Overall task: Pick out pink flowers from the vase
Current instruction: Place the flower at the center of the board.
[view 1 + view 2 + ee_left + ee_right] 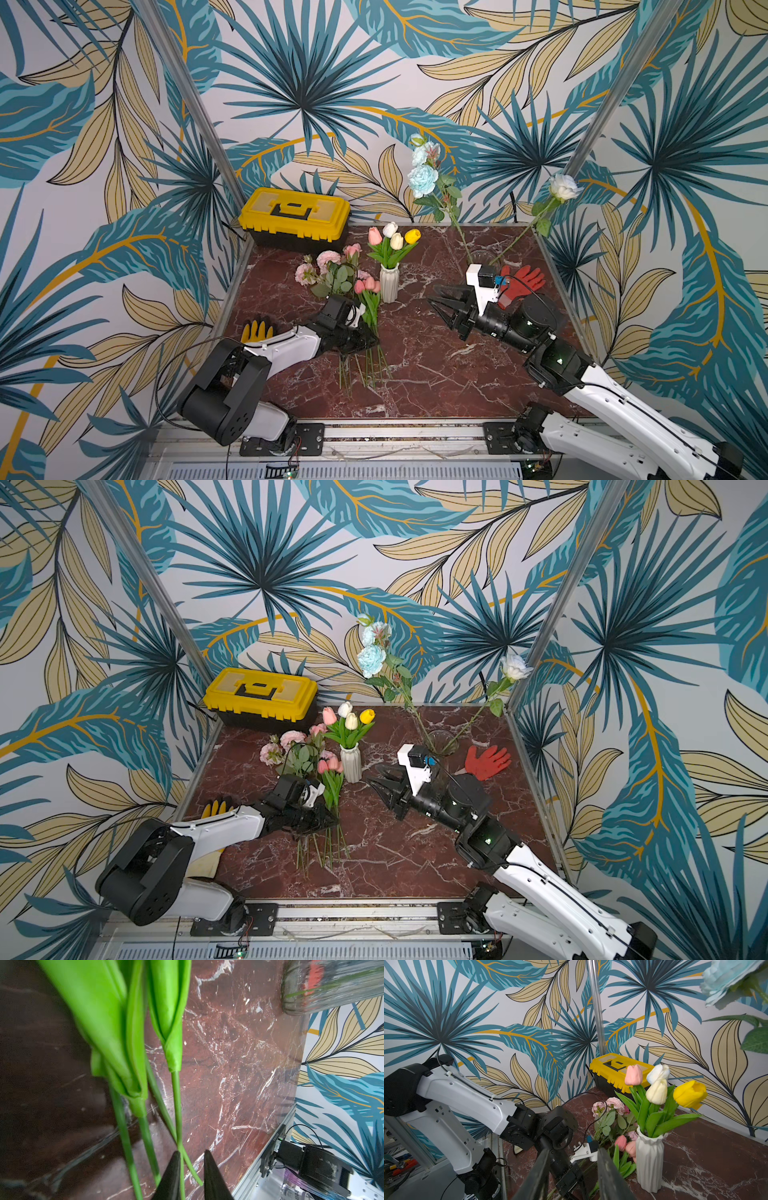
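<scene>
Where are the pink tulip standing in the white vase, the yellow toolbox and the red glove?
pink tulip point(375, 235): in a top view, on its bloom.
yellow toolbox point(291, 211): in a top view, on the black handle set in the lid.
red glove point(524, 280): in a top view, on the palm near the finger bases.

The left wrist view crops the pink flowers point(116, 1032) (blooms cut off, only stems and leaves).
</scene>
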